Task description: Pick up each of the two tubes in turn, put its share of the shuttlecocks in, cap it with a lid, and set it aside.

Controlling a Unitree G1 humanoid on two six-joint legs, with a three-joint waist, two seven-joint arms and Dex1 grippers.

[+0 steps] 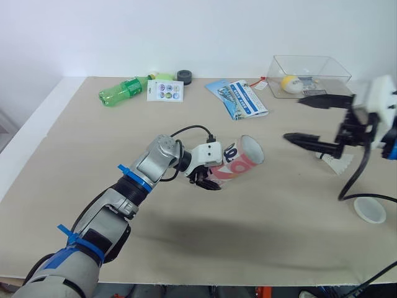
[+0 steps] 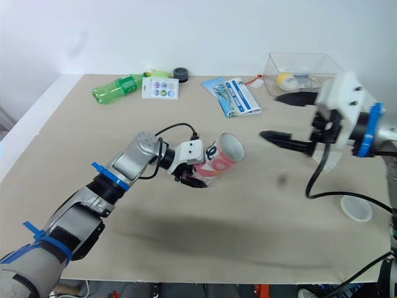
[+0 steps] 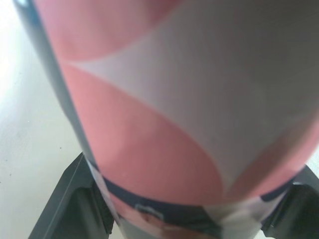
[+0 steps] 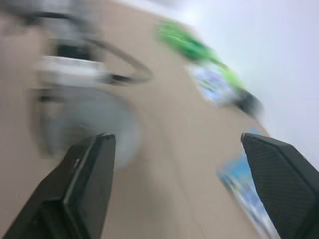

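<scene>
Head views: our left end effector (image 1: 208, 179) pinches the tube (image 1: 239, 160) in the middle of the counter (image 1: 74, 143) — long axis tilted, open mouth toward the right edge, where the right end effector (image 1: 293, 118) hovers spread beside a shuttlecock (image 1: 338, 163). Left wrist view: the tube sits clamped between the fingers (image 3: 65, 199). Right wrist view: the mouth lies ahead — that arm should load.

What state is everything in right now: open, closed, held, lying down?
Tube: uncapped, tilted, held by left gripper.
Left gripper: shut on tube.
Right gripper: open, empty.
Lid: lying loose on table.
Green bottle: lying on its side.
Clear box: open-topped, yellow ball inside.
</scene>
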